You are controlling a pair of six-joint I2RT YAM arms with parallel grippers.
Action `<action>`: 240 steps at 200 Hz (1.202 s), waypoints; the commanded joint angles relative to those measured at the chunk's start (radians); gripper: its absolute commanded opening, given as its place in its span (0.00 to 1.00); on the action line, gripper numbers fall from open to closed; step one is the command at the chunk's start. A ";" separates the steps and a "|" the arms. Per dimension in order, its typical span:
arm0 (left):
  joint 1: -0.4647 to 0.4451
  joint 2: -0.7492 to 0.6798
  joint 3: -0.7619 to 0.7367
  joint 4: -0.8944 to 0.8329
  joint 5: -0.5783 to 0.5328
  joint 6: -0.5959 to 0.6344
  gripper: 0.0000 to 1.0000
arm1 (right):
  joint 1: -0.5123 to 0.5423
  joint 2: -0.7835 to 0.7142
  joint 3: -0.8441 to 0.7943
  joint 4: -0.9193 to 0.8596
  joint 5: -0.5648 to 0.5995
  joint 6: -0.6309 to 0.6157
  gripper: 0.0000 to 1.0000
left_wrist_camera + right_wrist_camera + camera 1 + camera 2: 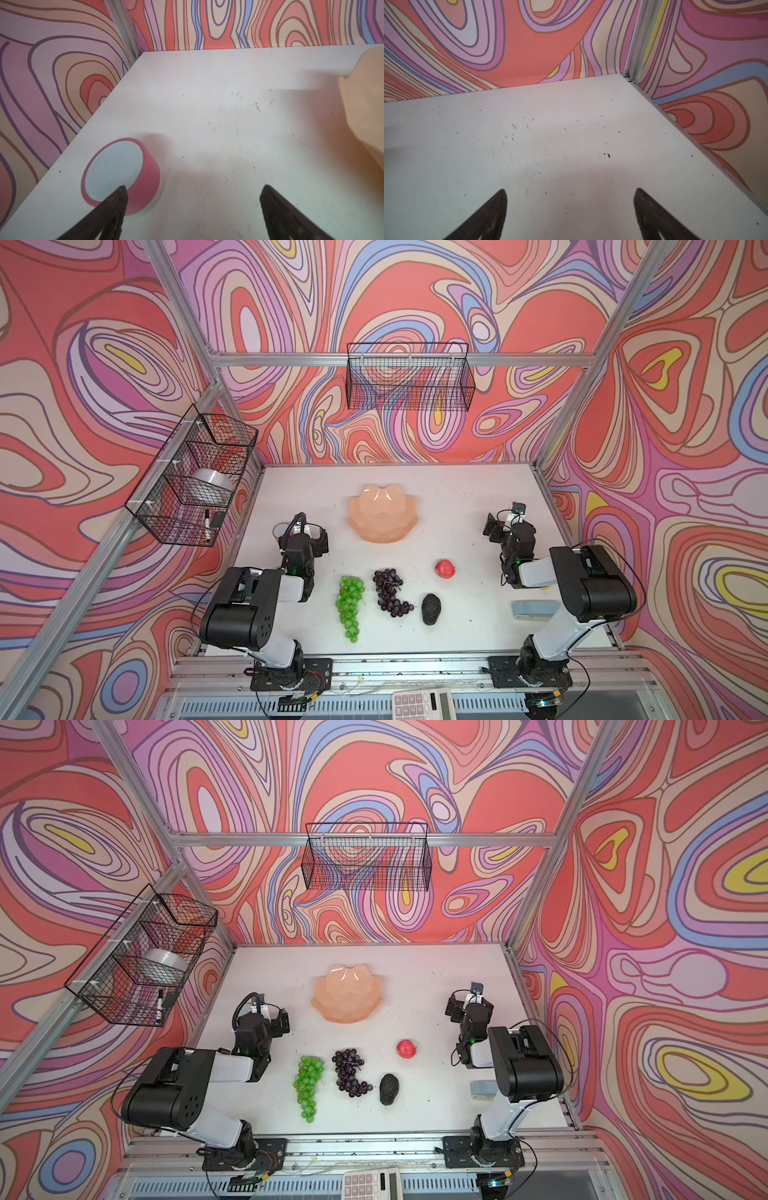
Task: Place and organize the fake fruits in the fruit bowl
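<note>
Top views: fruit bowl [382,516] apparently empty; we count four fake fruits [386,585] at its 6 o'clock. Wrist views: left hand [193,187], right hand [571,190] wide open, empty.

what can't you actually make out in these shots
Pink speaker: in a top view, mostly hidden behind the left arm.
Pale blue-grey thing: in both top views, partly under the right arm; what it is cannot be told.
Calculator: in both top views, cut off by the bottom edge.
Fruit bowl: in the left wrist view, blurred and cut off by the frame edge.
</note>
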 commanded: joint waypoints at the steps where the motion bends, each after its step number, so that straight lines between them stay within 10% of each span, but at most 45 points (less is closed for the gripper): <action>1: 0.003 -0.004 0.012 0.011 -0.006 -0.002 1.00 | -0.002 -0.001 -0.003 -0.006 -0.005 -0.005 0.98; 185: 0.001 -0.022 0.010 0.008 -0.010 -0.001 1.00 | -0.002 -0.016 -0.006 -0.005 0.013 0.000 0.98; 240: -0.009 -0.330 0.376 -0.793 -0.143 -0.267 1.00 | 0.002 -0.463 0.331 -0.843 0.076 0.352 0.98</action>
